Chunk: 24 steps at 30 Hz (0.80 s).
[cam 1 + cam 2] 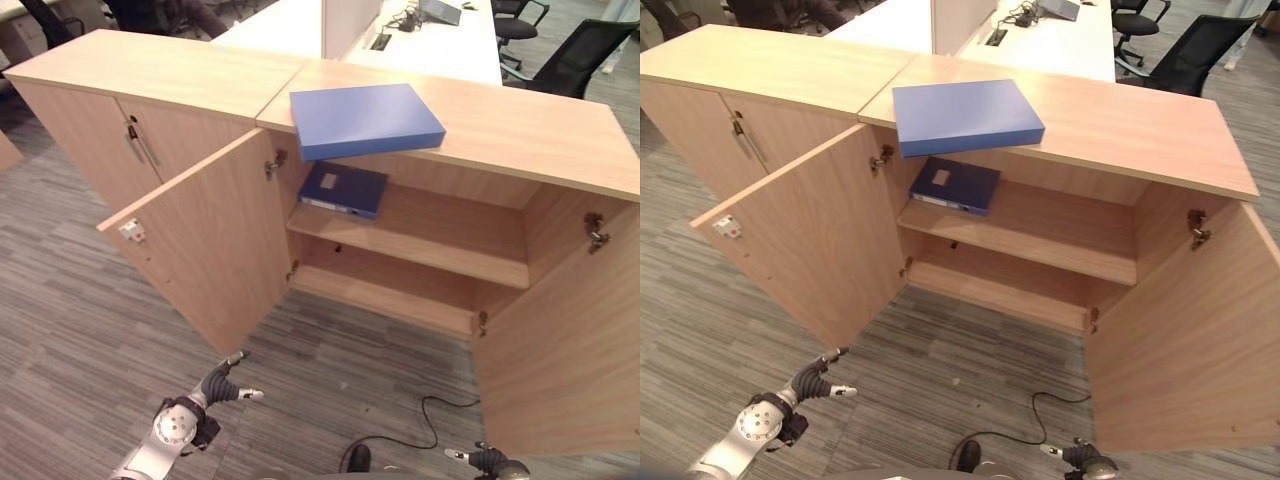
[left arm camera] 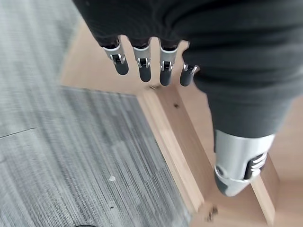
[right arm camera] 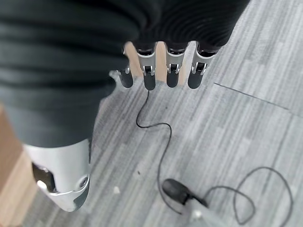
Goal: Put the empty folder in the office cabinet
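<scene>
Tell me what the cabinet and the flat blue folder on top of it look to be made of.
Cabinet: light wood-grain board, probably laminate, matte, with metal hinges showing inside the open doors. Blue folder: smooth, rigid-looking cover, likely plastic or coated card, with a slight sheen.

A second wooden cabinet (image 1: 130, 110) with closed doors stands just beside the open one. Behind them are a white desk (image 1: 440, 45) and black office chairs (image 1: 585, 55), on grey striped carpet (image 1: 70, 300).

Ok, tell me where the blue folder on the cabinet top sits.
In the left eye view the blue folder lies flat on the cabinet top, its front edge overhanging the open compartment, directly above a darker binder on the upper shelf.
</scene>
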Motion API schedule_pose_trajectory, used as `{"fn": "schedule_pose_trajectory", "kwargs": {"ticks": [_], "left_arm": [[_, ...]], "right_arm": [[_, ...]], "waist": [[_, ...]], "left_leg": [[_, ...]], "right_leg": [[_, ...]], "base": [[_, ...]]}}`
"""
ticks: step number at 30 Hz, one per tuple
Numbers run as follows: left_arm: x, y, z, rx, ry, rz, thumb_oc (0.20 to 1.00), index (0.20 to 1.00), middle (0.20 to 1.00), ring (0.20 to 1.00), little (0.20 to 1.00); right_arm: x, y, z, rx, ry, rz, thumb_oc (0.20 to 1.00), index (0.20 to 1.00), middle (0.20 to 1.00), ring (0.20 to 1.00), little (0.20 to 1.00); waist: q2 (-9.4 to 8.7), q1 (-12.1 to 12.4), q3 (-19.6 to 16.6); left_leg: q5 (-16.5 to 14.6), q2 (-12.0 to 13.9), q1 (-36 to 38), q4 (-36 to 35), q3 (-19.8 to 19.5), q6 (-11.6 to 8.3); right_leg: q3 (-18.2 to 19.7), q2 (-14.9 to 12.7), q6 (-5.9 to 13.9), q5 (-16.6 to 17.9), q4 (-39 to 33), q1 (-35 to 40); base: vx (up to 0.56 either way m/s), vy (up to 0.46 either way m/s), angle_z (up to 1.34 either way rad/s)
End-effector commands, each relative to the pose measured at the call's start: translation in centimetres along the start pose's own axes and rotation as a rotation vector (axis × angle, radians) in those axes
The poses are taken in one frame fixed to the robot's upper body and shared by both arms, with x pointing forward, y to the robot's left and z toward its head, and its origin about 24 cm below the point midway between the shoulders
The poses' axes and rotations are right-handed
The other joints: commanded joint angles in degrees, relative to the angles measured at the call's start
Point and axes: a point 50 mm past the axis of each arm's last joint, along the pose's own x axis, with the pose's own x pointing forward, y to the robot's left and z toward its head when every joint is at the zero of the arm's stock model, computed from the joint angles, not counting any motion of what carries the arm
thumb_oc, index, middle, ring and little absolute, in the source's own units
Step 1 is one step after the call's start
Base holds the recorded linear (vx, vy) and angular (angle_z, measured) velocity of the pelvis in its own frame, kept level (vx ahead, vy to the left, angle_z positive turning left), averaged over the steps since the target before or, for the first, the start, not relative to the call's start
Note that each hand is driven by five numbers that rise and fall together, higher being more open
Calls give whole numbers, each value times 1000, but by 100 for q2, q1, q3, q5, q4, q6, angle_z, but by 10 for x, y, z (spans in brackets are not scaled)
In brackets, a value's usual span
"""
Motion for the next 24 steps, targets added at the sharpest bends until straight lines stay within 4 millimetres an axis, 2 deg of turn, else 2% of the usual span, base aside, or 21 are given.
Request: {"fn": "schedule_pose_trajectory", "kwargs": {"ticks": [1,3,4,5,6,7,8,9,12,14,20,24], "left_arm": [[2,7,39,51,-198,12,1000,1000,1000,1000,1000],[3,7,46,49,-226,8,1000,1000,1000,1000,1000],[3,5,60,53,-290,1,1000,1000,1000,1000,1000],[4,6,73,52,-343,12,1000,1000,1000,1000,1000],[4,6,73,51,-343,12,1000,1000,1000,1000,1000],[6,8,83,48,-387,34,1000,1000,1000,1000,1000],[6,8,84,48,-387,34,1000,1000,1000,1000,1000],[4,8,88,27,-411,52,1000,1000,1000,1000,1000],[5,5,97,7,-453,48,1000,1000,1000,1000,1000],[5,6,100,2,-466,47,1000,1000,1000,1000,1000],[2,9,117,36,-536,25,1000,1000,1000,1000,1000],[-4,15,127,15,-590,38,1000,1000,1000,1000,1000]], "right_arm": [[1,-7,11,-67,-30,-16,1000,1000,1000,1000,1000],[1,-6,13,-75,-36,-14,1000,1000,1000,1000,1000],[1,-2,15,-100,-54,-8,1000,1000,1000,1000,1000],[1,0,15,-116,-63,-7,1000,1000,1000,1000,1000],[1,0,15,-115,-62,-8,1000,1000,1000,1000,1000],[0,-1,14,-118,-64,-14,1000,1000,1000,1000,1000],[0,-1,14,-117,-64,-15,1000,1000,1000,1000,1000],[0,4,10,-135,-56,2,1000,1000,1000,1000,1000],[-1,12,1,-160,-34,23,1000,1000,1000,1000,1000],[-1,17,-1,-166,-26,34,1000,1000,1000,1000,1000],[-1,33,6,-198,-36,74,1000,1000,1000,1000,1000],[-1,43,24,-203,-91,101,1000,1000,1000,1000,1000]], "waist": [[6,19,91],[-18,27,114],[23,46,112],[141,76,115],[135,67,104],[202,92,157],[205,94,165],[299,115,103],[342,81,-51],[282,102,-87],[102,218,-175],[9,311,-209]], "left_leg": [[-214,37,-115,-501,322,323],[-267,1,-239,-765,322,351],[-57,22,-342,-1595,225,297],[728,139,-416,-2716,45,111],[826,124,-357,-2871,41,97],[1179,234,-458,-3476,-69,14],[1209,233,-427,-3528,-68,11],[1226,251,-118,-3928,-181,-43],[1161,172,54,-3939,-304,-57],[1052,122,121,-3776,-249,-7],[488,-174,61,-3256,-104,272],[255,-309,0,-3092,29,393]], "right_leg": [[-99,-3,677,-84,-7,-63],[-52,-63,708,-92,-7,-49],[48,-118,767,-128,-4,1],[107,-83,808,-204,-7,91],[95,-87,800,-203,-7,84],[135,-75,803,-309,-7,212],[134,-74,800,-311,-7,220],[235,-5,846,-379,-7,323],[314,-72,882,-402,-7,395],[355,-180,924,-400,-7,454],[385,-627,1212,-313,-3,524],[417,-860,1355,-180,83,328]], "base": [[60,68,-31],[93,99,-16],[193,222,4],[192,210,-4],[191,199,-20],[93,76,-20],[221,175,-19],[123,89,-19],[206,206,-40],[193,227,-27],[117,230,-9],[32,202,-6]]}}
